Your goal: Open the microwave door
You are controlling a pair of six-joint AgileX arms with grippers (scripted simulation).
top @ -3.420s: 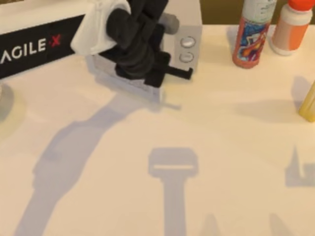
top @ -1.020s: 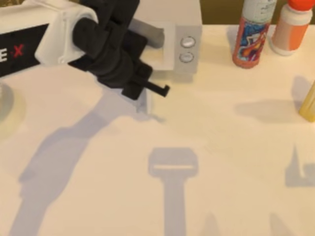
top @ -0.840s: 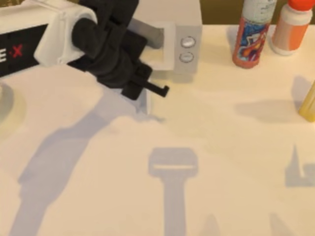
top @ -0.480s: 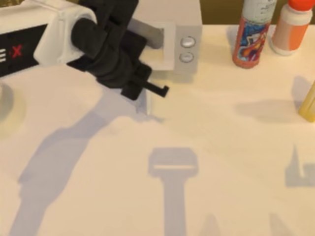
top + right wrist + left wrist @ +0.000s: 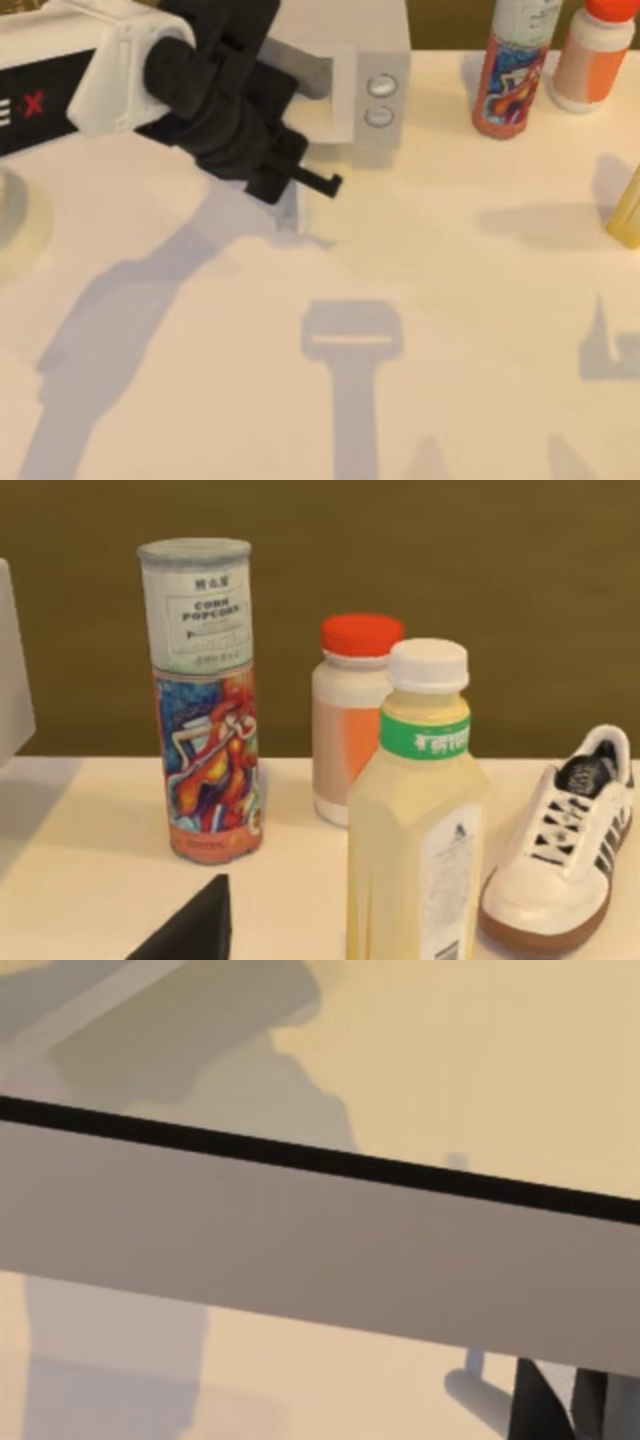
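Door swung open since earlier; popcorn can reads "CORN POPCORN".

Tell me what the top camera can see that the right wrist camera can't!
Only the top view shows the microwave's door swung open, and the left gripper at that door. Only the right wrist view shows a white sneaker and the yellow bottle's green label. Both show the popcorn can and the orange-capped bottle.
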